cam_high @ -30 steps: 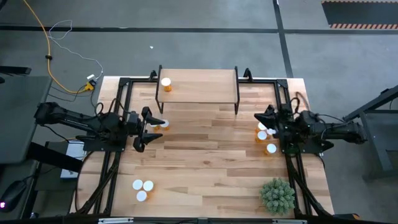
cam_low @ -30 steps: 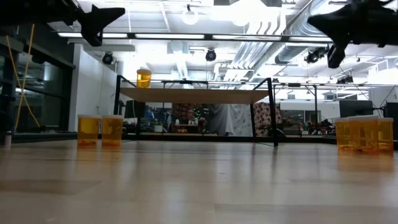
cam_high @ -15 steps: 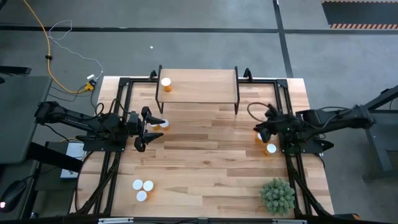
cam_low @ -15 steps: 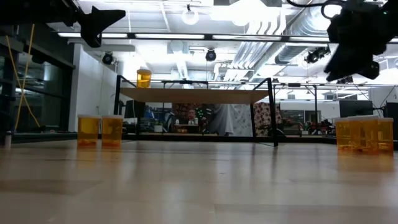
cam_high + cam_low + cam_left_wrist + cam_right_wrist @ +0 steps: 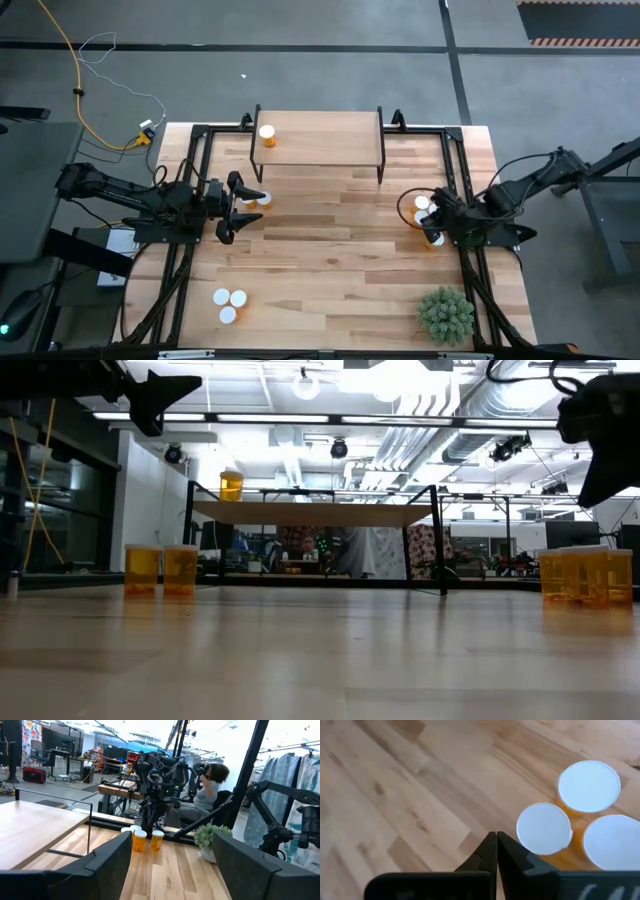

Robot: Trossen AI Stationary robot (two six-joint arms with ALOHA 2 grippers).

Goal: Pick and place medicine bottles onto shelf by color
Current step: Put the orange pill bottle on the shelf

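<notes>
- The right end effector (image 5: 496, 851) hangs over the light wood-plank table (image 5: 330, 250), its two dark fingers pressed together and holding nothing, just beside a cluster of three small amber-orange pill bottles with round white caps (image 5: 587, 822).
- To do this step well, I judge the fingers must spread before descending, then straddle one outer bottle only, the nearest white-capped bottle (image 5: 543, 828), coming straight down so the neighbours touching it are not knocked over.
- The left end effector (image 5: 238, 206) waits with fingers spread near a pair of amber bottles (image 5: 260, 199) at the table's left side, gripping nothing.
- The low light-wood shelf on thin black legs (image 5: 318, 137) carries one amber bottle (image 5: 267, 135) at its left end; the rest of the board shows bare.
- Three more white-capped bottles (image 5: 230, 303) stand near the front left; a spiky green plant (image 5: 446, 313) sits front right.
</notes>
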